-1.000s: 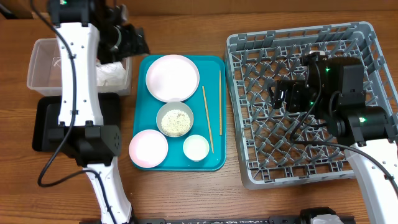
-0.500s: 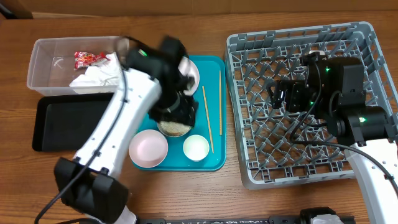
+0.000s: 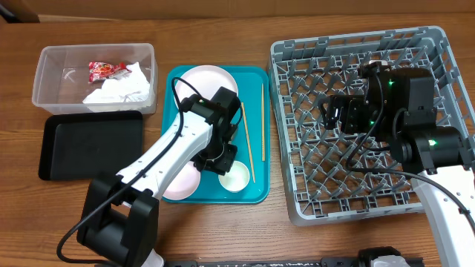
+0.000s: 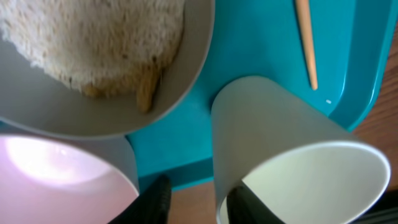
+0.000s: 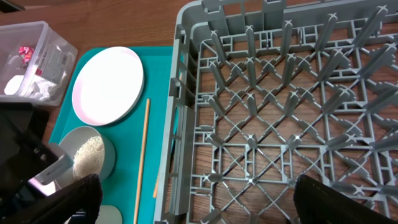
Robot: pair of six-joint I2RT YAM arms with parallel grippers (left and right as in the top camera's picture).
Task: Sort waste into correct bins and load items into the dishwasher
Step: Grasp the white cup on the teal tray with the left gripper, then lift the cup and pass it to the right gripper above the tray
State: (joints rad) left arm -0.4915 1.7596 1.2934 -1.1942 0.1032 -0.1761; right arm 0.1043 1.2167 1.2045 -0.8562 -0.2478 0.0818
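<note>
My left gripper hangs low over the front of the teal tray. In the left wrist view its jaws straddle the near wall of the white cup: one finger inside the cup, the other outside with a gap showing, and it is closing. The bowl of rice and the pink plate lie beside it. Chopsticks and the white plate rest on the tray. My right gripper hovers wide open and empty over the grey dish rack.
At the back left stands a clear tub that holds the red wrapper and the white napkin. In front of it lies the black tray. The rack's wall borders the teal tray's right edge.
The left arm swung from the clear tub over to the teal tray and came down at the cup, its jaws narrowing. The right arm has not moved.
</note>
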